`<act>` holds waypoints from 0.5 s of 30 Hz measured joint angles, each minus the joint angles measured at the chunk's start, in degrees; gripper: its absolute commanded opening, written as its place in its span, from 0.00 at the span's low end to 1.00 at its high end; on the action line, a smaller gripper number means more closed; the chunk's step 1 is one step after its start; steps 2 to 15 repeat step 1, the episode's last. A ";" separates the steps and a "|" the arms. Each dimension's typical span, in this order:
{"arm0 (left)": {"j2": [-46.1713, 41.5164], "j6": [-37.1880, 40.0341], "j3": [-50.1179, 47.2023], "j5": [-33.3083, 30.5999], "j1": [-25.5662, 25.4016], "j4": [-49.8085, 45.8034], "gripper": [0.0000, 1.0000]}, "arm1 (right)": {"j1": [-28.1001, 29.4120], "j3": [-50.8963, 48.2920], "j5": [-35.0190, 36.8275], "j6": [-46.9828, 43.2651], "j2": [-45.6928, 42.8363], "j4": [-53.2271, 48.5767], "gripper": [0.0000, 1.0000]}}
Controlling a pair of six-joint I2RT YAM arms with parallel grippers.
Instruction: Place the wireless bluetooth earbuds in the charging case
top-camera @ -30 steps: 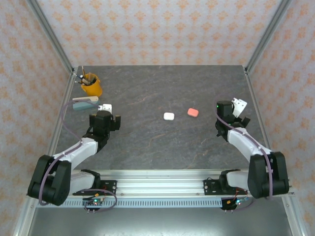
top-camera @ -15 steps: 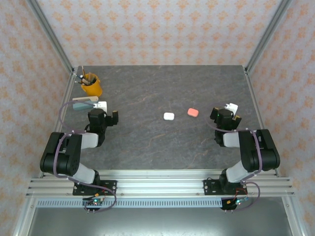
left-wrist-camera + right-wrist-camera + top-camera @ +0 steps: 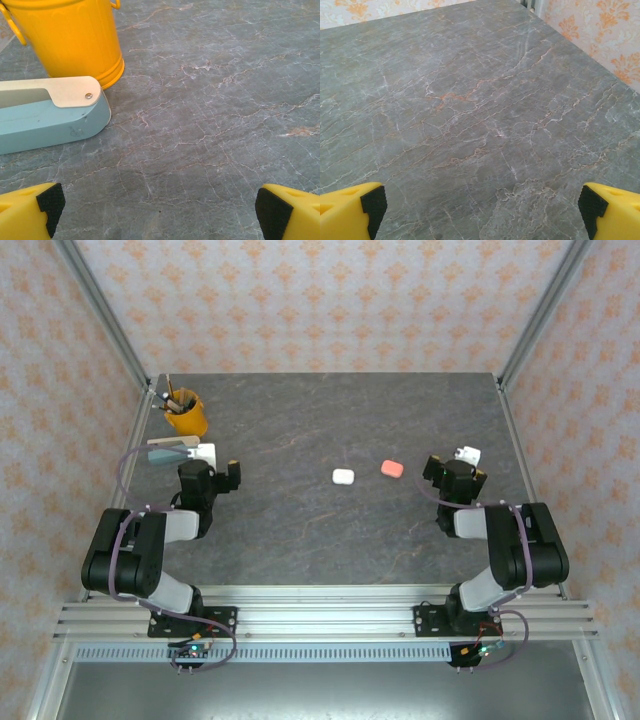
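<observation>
Overhead shows white case [image 3: 343, 477], salmon case [image 3: 392, 469]; close-ups show left tool [image 3: 160, 210], right tool [image 3: 482, 207] released.

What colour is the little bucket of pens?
The bucket is bright yellow, clearest in left wrist view.

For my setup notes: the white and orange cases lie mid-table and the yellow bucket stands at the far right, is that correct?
Not quite: the bucket stands at the far left, as the top view shows. The white case and orange case do lie mid-table.
</observation>
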 measured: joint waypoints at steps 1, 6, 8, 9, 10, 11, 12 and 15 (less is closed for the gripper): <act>0.00 -0.02 0.00 0.00 0.00 0.02 1.00 | 0.00 0.00 -0.39 -0.04 0.00 0.00 0.99; 0.00 -0.02 0.00 0.00 0.00 0.02 1.00 | 0.00 0.00 -0.39 -0.04 0.00 0.00 0.99; 0.00 -0.02 0.00 0.00 0.00 0.02 1.00 | 0.00 0.00 -0.39 -0.04 0.00 0.00 0.99; 0.00 -0.02 0.00 0.00 0.00 0.02 1.00 | 0.00 0.00 -0.39 -0.04 0.00 0.00 0.99; 0.00 -0.02 0.00 0.00 0.00 0.02 1.00 | 0.00 0.00 -0.39 -0.04 0.00 0.00 0.99; 0.00 -0.02 0.00 0.00 0.00 0.02 1.00 | 0.00 0.00 -0.39 -0.04 0.00 0.00 0.99; 0.00 -0.02 0.00 0.00 0.00 0.02 1.00 | 0.00 0.00 -0.39 -0.04 0.00 0.00 0.99; 0.00 -0.02 0.00 0.00 0.00 0.02 1.00 | 0.00 0.00 -0.39 -0.04 0.00 0.00 0.99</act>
